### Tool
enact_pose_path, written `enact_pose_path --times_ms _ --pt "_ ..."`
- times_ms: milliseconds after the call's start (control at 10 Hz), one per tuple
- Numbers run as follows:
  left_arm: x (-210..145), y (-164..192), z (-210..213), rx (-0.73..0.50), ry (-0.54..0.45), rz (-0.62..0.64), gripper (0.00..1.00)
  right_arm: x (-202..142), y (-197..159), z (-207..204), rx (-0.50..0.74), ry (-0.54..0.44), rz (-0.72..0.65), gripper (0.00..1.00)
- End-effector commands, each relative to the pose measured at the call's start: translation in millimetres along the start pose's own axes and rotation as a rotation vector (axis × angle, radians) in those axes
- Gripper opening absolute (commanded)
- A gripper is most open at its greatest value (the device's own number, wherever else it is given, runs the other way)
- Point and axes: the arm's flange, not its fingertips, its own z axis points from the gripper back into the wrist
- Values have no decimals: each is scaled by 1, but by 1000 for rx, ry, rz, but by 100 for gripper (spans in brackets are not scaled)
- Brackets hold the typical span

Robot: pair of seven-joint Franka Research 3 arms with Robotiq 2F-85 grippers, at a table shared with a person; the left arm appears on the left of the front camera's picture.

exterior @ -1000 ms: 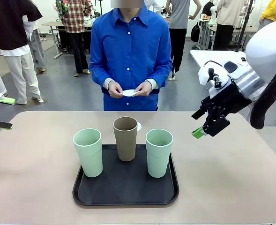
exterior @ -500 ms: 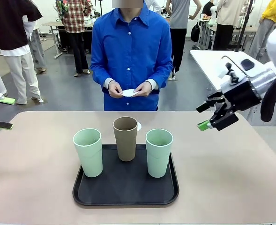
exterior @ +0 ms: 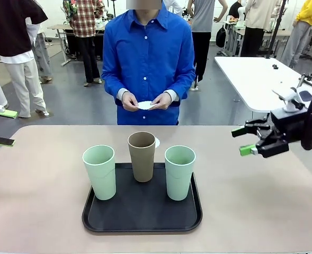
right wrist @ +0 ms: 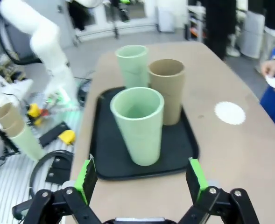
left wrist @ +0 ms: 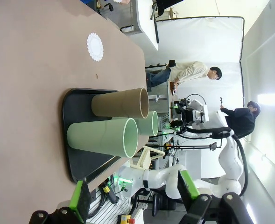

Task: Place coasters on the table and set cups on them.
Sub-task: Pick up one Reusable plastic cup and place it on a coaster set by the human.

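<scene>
Because the table point(exterior: 34, 211) is not yet laid, the tray point(exterior: 142, 225) at its near middle is serving as staging, while your right gripper point(exterior: 242, 141), hanging off to the tray's right, and your left gripper point(left wrist: 131, 193), at the table's left edge, are both standing fingers apart and empty, likely giving the person room. The three cups point(exterior: 142, 156) are standing upright on the tray, awaiting bases. One coaster point(left wrist: 95, 46) is lying flat on the table just behind the tray, and the person's hands point(exterior: 163, 99) are holding a second coaster point(exterior: 145, 105), probably to lay next.
</scene>
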Motion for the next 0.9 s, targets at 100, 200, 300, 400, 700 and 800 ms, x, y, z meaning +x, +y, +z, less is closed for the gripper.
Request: enact_pose_path --times_ms 100,200,300,400,700,800 --pt "0 0 1 -16 -2 -7 100 -26 -14 -3 141 -28 102 100" --pt "0 0 1 -16 -2 -7 100 -33 -13 -7 147 -37 131 100" --pt "0 0 1 -16 -2 -7 100 -40 -13 -11 138 -47 154 100" --pt "0 0 1 -16 -2 -7 100 -44 -12 -15 127 -61 181 100" --pt "0 0 1 -16 -2 -7 100 -42 -10 -15 144 -43 161 100" --pt "0 0 1 -16 -2 -7 100 -42 -10 -15 144 -43 161 100"
